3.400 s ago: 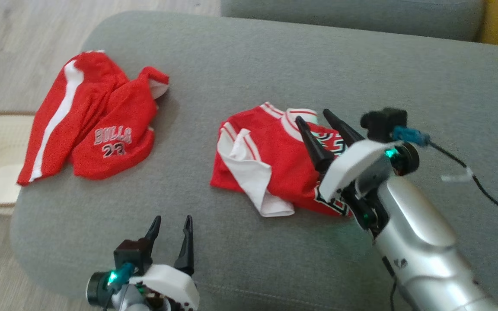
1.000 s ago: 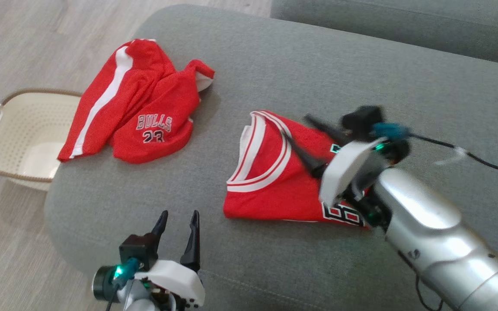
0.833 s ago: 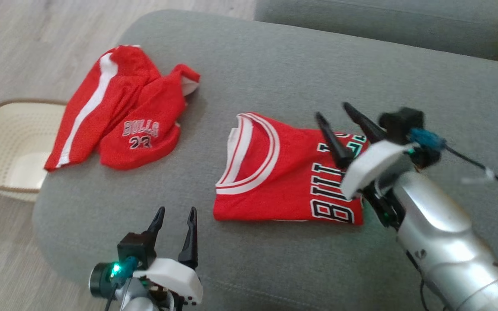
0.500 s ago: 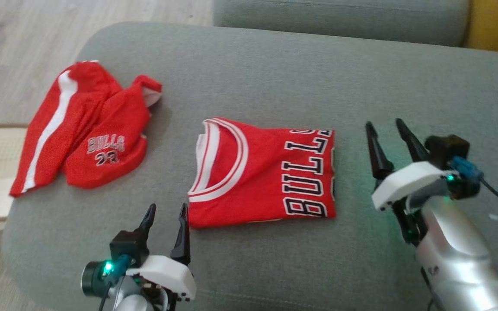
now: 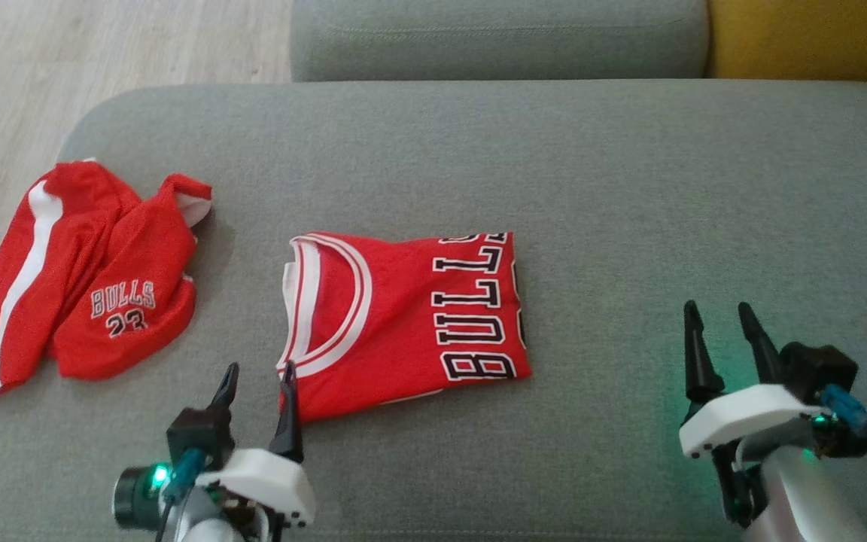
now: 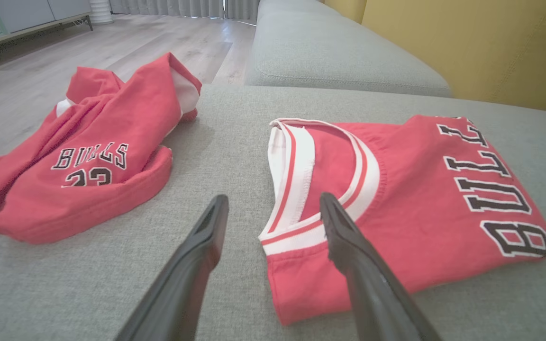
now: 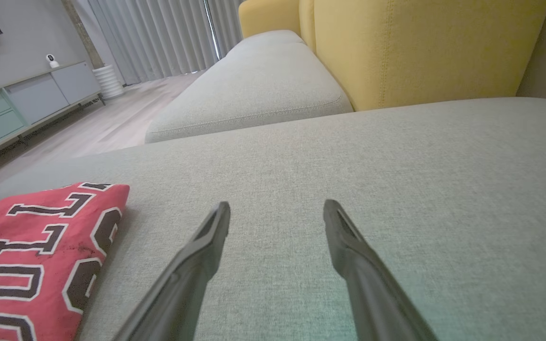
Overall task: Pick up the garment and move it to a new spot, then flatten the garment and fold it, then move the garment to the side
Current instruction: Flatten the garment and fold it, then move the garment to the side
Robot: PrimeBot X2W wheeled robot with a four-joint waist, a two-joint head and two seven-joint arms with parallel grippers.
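A red BULLS jersey (image 5: pixel 403 316) lies folded into a neat rectangle in the middle of the grey sofa seat (image 5: pixel 629 211), white-trimmed neckline to the left. My left gripper (image 5: pixel 257 370) stands open at the jersey's near left corner, its right fingertip over the hem. The left wrist view has the jersey (image 6: pixel 410 199) ahead and right of the open left gripper (image 6: pixel 273 201). My right gripper (image 5: pixel 716 309) hovers open and empty over bare cushion, well right of the jersey. In the right wrist view the jersey's edge (image 7: pixel 36 246) lies left of the open right gripper (image 7: pixel 275 206).
Crumpled red BULLS 23 shorts (image 5: pixel 87 278) lie at the seat's left end, also in the left wrist view as the shorts (image 6: pixel 83 156). Another grey cushion (image 5: pixel 494 38) and a yellow backrest (image 5: pixel 810 38) stand behind. Wooden floor (image 5: pixel 102 60) lies beyond the left edge.
The right gripper folded the jersey over into a flat rectangle, let it go, and pulled back to the right and toward me. The head camera panned right, taking the basket out of view.
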